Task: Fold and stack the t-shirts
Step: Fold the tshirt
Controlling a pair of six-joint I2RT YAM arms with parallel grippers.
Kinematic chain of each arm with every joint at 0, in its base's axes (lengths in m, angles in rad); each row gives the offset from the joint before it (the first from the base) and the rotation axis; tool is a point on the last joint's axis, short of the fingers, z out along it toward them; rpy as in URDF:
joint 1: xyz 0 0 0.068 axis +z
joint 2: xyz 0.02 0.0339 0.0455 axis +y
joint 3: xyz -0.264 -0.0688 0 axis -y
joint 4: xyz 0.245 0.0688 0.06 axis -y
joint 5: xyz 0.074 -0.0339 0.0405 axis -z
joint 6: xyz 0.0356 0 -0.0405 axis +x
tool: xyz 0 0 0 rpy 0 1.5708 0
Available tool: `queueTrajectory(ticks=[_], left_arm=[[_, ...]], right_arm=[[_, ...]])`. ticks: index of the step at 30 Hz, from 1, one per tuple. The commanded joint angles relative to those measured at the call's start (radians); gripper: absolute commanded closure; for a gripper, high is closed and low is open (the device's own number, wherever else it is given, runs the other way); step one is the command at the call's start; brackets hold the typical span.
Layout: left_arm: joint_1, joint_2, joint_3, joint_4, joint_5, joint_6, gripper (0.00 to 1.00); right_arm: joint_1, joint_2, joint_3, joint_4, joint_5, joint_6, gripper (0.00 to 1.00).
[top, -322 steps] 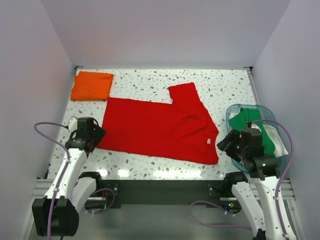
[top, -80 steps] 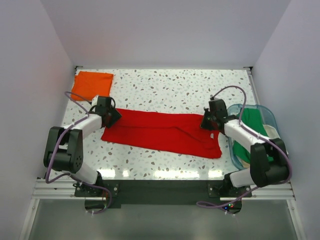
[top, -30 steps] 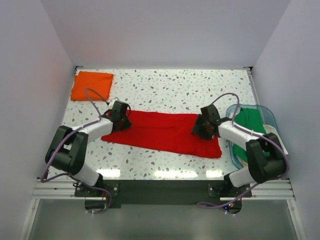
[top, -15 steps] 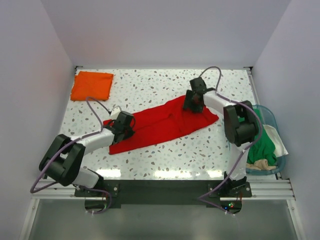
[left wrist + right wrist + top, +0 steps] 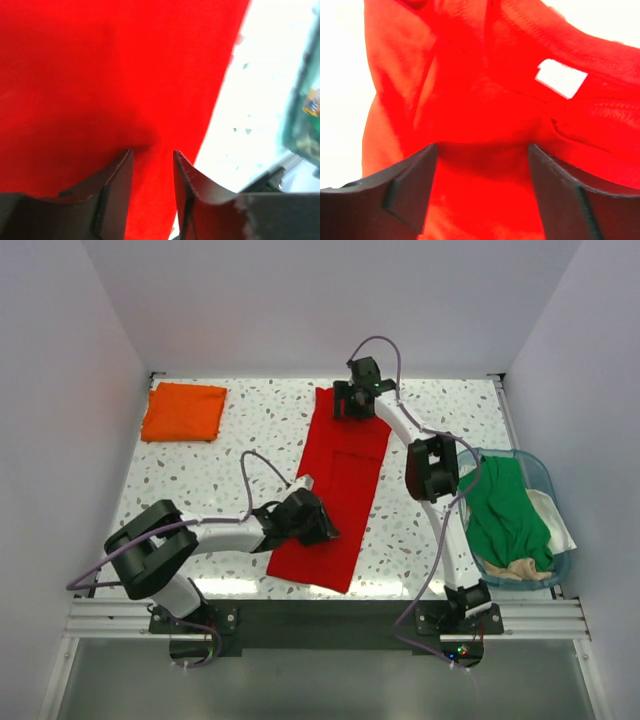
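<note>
The red t-shirt (image 5: pixel 337 486) lies folded into a long strip running from the far middle of the table to the near edge. My left gripper (image 5: pixel 318 528) rests on its near left part; in the left wrist view (image 5: pixel 153 152) the fingers stand slightly apart with flat red cloth (image 5: pixel 125 75) between them. My right gripper (image 5: pixel 350 405) is at the strip's far end, open wide over the neck (image 5: pixel 482 147), with the white label (image 5: pixel 561 78) just beyond. The orange t-shirt (image 5: pixel 183 412) lies folded at the far left. The green t-shirt (image 5: pixel 503 508) is in the tub.
The translucent teal tub (image 5: pixel 530 465) stands at the right edge and also holds cream cloth (image 5: pixel 522 568) and white cloth (image 5: pixel 557 525). The speckled table (image 5: pixel 260 435) has white walls on three sides. The right arm reaches far across the table.
The red shirt, once spread flat, was folded into a strip and swung from lying sideways to lying lengthwise. The right gripper moved to the far middle, the left toward the near middle.
</note>
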Motion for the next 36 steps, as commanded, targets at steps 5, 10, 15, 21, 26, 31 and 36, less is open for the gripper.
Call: queueTrajectory(ticks=[5, 10, 15, 21, 26, 31, 36], left_arm=[[-0.005, -0.054, 0.117, -0.003, 0.017, 0.133, 0.48], [0.009, -0.132, 0.171, -0.182, -0.081, 0.222, 0.47], [0.067, -0.214, 0.177, -0.315, -0.197, 0.242, 0.46], [0.107, -0.227, 0.116, -0.341, -0.200, 0.303, 0.59], [0.107, -0.189, 0.072, -0.326, -0.195, 0.329, 0.74], [0.103, -0.134, 0.038, -0.275, -0.157, 0.351, 0.83], [0.078, -0.089, 0.018, -0.258, -0.155, 0.331, 0.85]], right_arm=[[0.019, -0.137, -0.058, -0.030, -0.005, -0.063, 0.12], [0.017, -0.253, -0.096, -0.061, 0.018, -0.041, 0.11], [0.017, -0.431, -0.277, -0.038, 0.093, 0.022, 0.12], [0.017, -0.517, -0.501, 0.023, 0.102, 0.088, 0.23], [0.017, -0.466, -0.533, 0.052, 0.096, 0.082, 0.32], [0.019, -0.373, -0.474, 0.048, 0.102, 0.065, 0.34], [0.017, -0.286, -0.427, 0.030, 0.125, 0.045, 0.34]])
